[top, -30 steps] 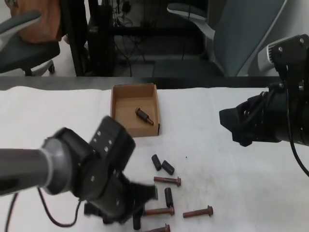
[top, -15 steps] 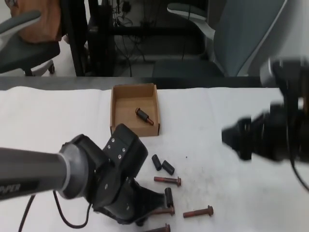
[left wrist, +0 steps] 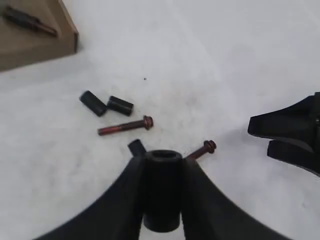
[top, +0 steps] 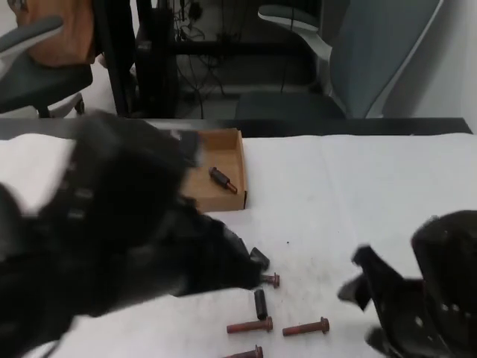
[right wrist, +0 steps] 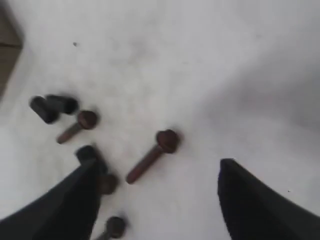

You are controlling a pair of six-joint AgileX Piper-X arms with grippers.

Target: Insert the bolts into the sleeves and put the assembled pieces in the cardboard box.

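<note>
My left gripper (left wrist: 163, 167) is shut on a black sleeve (left wrist: 162, 200), held upright above the white cloth. Below it lie two black sleeves (left wrist: 93, 103) (left wrist: 120, 105), a third sleeve (left wrist: 136, 147) and two rusty bolts (left wrist: 125, 127) (left wrist: 200, 150). My right gripper (right wrist: 157, 200) is open, low over a bolt (right wrist: 150, 155) that lies between its fingers' lines. The cardboard box (top: 232, 160) at the back holds one assembled piece (top: 222, 179). In the high view my left arm (top: 134, 239) is a large dark blur and my right gripper (top: 358, 280) is near the front right.
More bolts (top: 250, 326) (top: 304, 327) (top: 246, 352) and a sleeve (top: 259, 302) lie near the front edge of the cloth. Office chairs and cables stand beyond the bench's far edge. Bare cloth spreads to the right of the box.
My left arm has lifted from the front of the bench with the sleeve in its gripper. My right arm has come down from mid right to the front right, beside the bolts.
</note>
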